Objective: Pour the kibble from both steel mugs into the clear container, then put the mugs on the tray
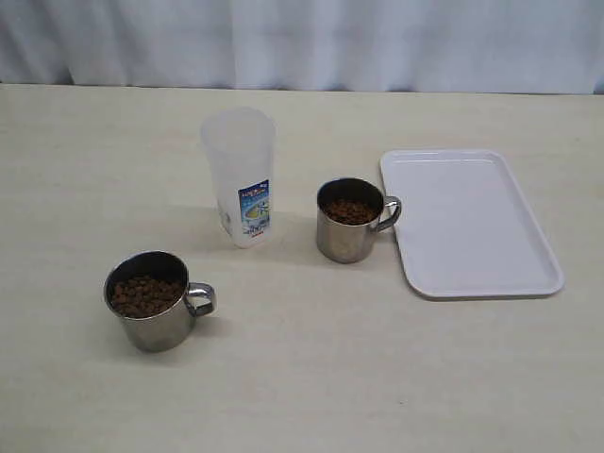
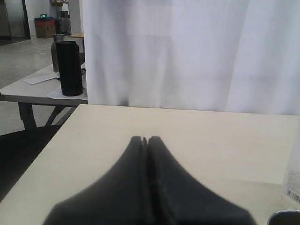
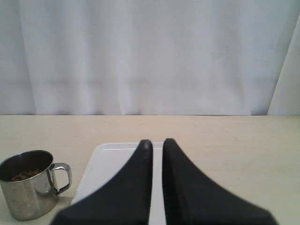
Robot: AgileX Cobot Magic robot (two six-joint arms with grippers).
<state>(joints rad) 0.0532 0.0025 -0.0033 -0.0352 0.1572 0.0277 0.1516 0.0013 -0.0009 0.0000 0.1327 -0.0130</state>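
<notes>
Two steel mugs stand on the table, both holding brown kibble [image 1: 143, 294]. One mug [image 1: 151, 330] is at the front left, the other [image 1: 347, 236] sits in the middle beside the white tray [image 1: 472, 226]. The clear container [image 1: 241, 170] stands upright between them, farther back, and looks empty. Neither arm shows in the exterior view. My left gripper [image 2: 145, 138] is shut, fingers pressed together with nothing held, above bare table. My right gripper [image 3: 157, 142] is shut with a thin slit between its fingers, above the tray [image 3: 108, 164], with the middle mug [image 3: 28, 192] off to one side.
A white curtain [image 1: 302, 42] hangs behind the table's far edge. In the left wrist view a side table with a dark bottle [image 2: 69, 68] stands beyond the table's edge. A mug rim [image 2: 283, 218] and the container's side [image 2: 293, 183] show at that view's corner.
</notes>
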